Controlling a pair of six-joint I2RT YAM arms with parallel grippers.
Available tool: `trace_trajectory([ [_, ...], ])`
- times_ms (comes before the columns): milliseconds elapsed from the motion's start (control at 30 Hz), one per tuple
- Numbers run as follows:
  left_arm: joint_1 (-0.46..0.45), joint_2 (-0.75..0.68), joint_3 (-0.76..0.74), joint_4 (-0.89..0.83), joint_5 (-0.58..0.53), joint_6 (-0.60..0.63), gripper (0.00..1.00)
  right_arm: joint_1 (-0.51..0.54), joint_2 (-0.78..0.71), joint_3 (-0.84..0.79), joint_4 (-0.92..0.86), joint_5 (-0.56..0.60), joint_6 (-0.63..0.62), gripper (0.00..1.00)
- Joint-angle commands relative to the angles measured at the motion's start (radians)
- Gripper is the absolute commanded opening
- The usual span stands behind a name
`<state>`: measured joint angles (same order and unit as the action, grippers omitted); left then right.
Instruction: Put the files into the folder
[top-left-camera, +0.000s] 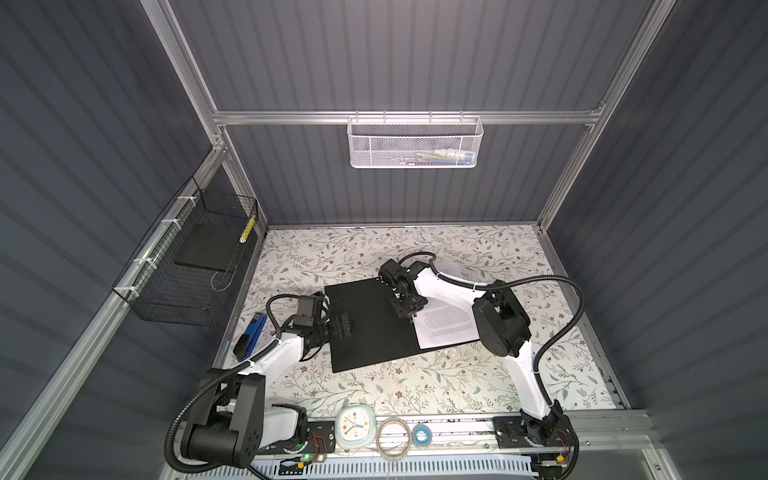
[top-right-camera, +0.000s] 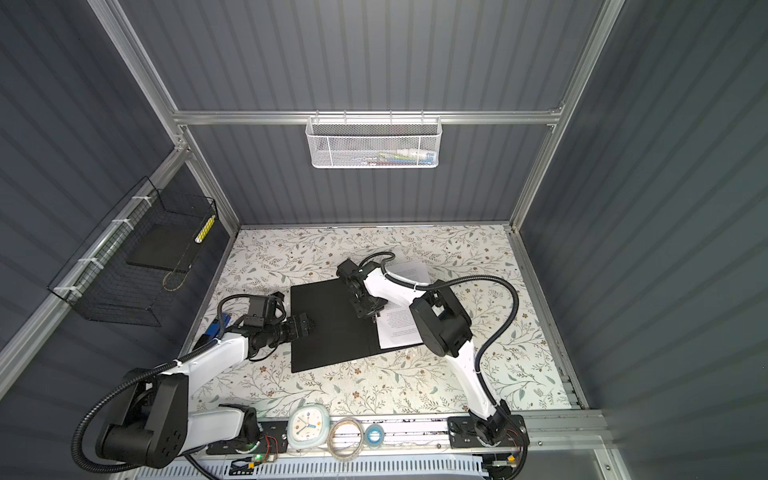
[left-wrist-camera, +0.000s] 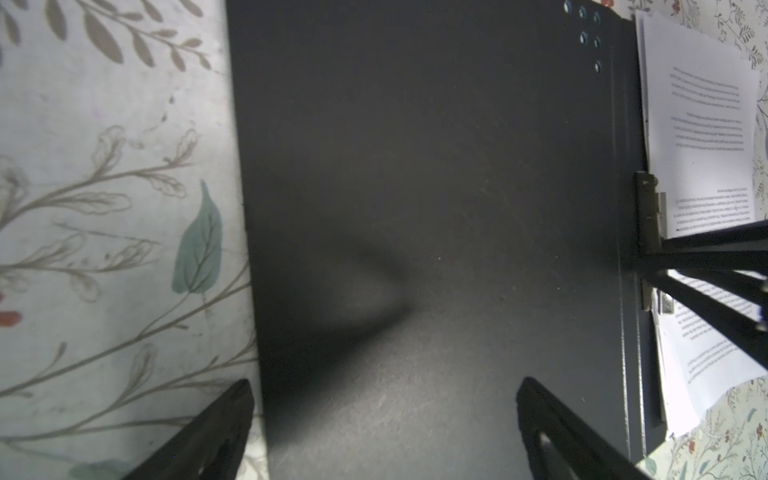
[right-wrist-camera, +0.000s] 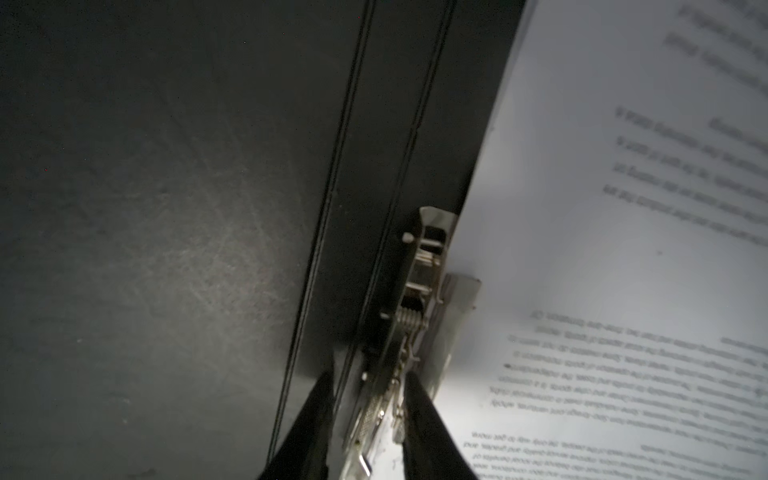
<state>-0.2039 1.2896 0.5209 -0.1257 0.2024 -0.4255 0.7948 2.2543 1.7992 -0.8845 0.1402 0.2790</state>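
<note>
Flat open folder (top-left-camera: 365, 332), black inside up, lies mid-frame; white printed paper files (top-left-camera: 451, 322) cover its right half. Right gripper (right-wrist-camera: 368, 382) narrow, jaws astride the metal spine clamp (right-wrist-camera: 419, 291) beside the files, grip unclear. Left gripper (left-wrist-camera: 384, 386) wide over folder's left edge.

We see bare mat (top-left-camera: 395, 386) at 6 o'clock and at 12 o'clock of the folder (top-left-camera: 365, 328), free to pass. At 3 o'clock the right arm (top-left-camera: 440, 286) lies over the files (top-left-camera: 451, 326). At 9 o'clock the left gripper (top-left-camera: 348, 326) and, farther out, a stapler (top-left-camera: 249, 334) stand in the way.
</note>
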Motion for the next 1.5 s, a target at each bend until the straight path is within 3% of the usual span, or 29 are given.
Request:
trace_trajectory([
  [0,0.001,0.013,0.005,-0.035,0.015,0.016,0.99,0.003,0.002,-0.009,0.000,0.002,-0.012,0.30],
  [633,0.004,-0.050,-0.005,0.000,0.038,-0.005,0.99,-0.009,0.040,-0.059,0.024,-0.009,0.002,0.25],
  [1233,0.018,-0.152,0.062,-0.079,-0.012,0.008,1.00,-0.009,0.018,-0.119,0.074,-0.025,0.042,0.21],
  [1467,0.020,-0.110,0.094,-0.136,-0.021,0.032,0.99,-0.009,0.005,-0.139,0.120,-0.043,0.042,0.20],
])
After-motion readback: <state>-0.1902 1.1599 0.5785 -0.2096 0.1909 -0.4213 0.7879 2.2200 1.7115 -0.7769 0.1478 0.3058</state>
